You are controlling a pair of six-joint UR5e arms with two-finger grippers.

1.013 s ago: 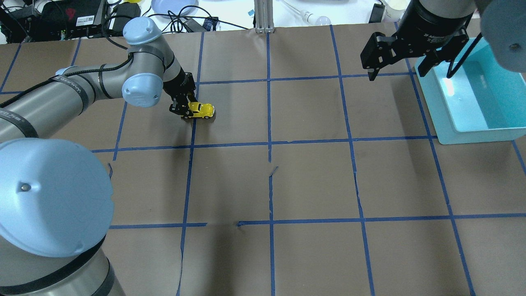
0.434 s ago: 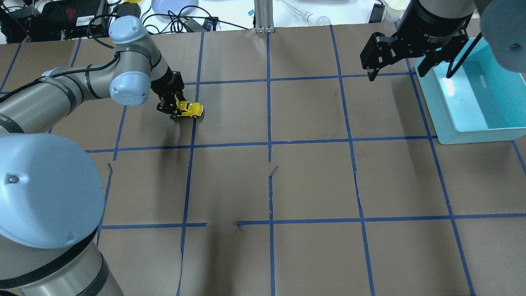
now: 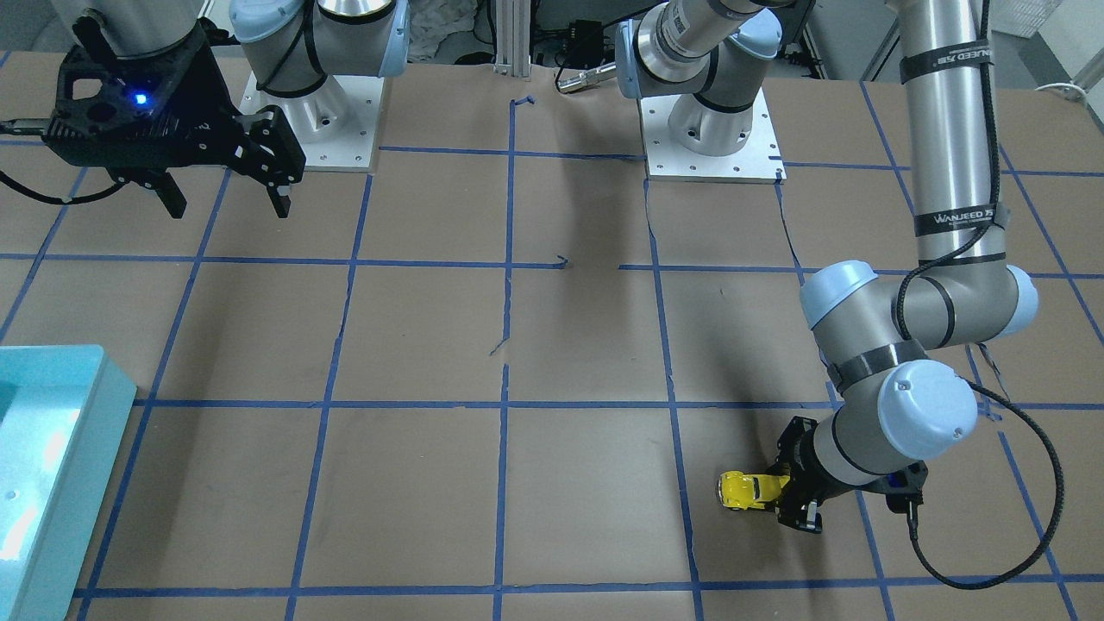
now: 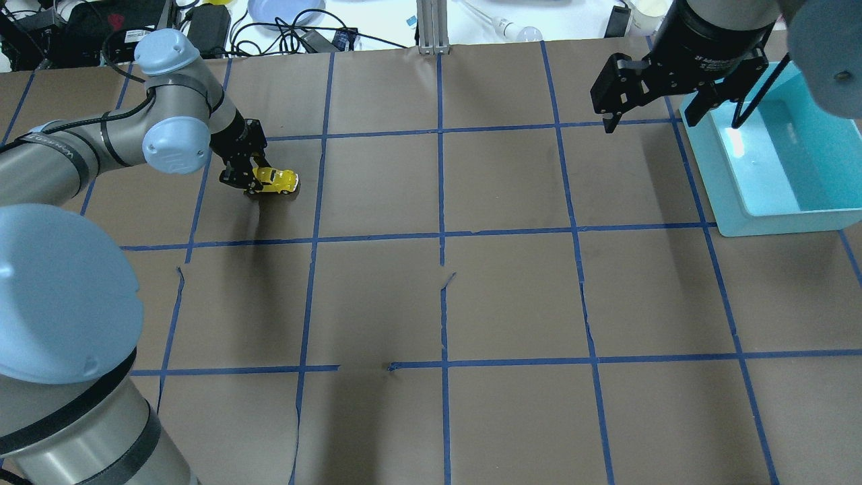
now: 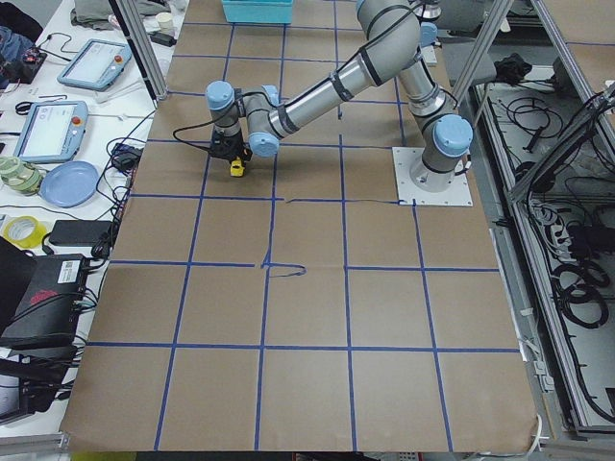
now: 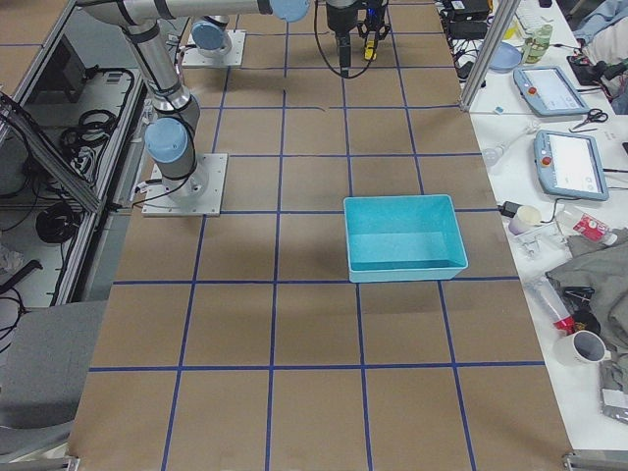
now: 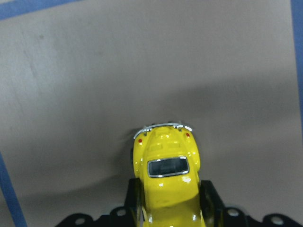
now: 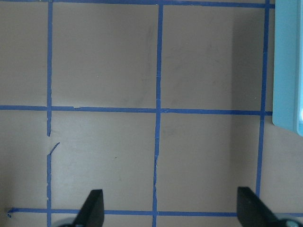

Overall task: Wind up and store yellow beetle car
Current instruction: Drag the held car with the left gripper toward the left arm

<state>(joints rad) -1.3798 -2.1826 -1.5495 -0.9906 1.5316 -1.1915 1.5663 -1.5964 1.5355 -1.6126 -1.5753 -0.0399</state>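
Observation:
The yellow beetle car (image 4: 276, 180) sits wheels-down on the brown table at the far left. My left gripper (image 4: 250, 180) is shut on the car, its fingers clamping the sides. The left wrist view shows the car (image 7: 165, 177) between the two black fingers (image 7: 134, 201), with its silver bumper pointing away. The car also shows in the front-facing view (image 3: 747, 490) and the exterior left view (image 5: 236, 169). My right gripper (image 4: 672, 114) is open and empty, high above the table beside the teal bin (image 4: 774, 162). Its fingertips (image 8: 92, 205) show in the right wrist view.
The teal bin (image 3: 52, 466) stands at the table's far right edge, empty inside (image 6: 404, 238). Blue tape lines grid the brown paper. Cables, a blue plate (image 4: 283, 10) and electronics lie beyond the table's far edge.
My left gripper has dragged the car leftward along the table, still clamped on it. The right arm has not moved.

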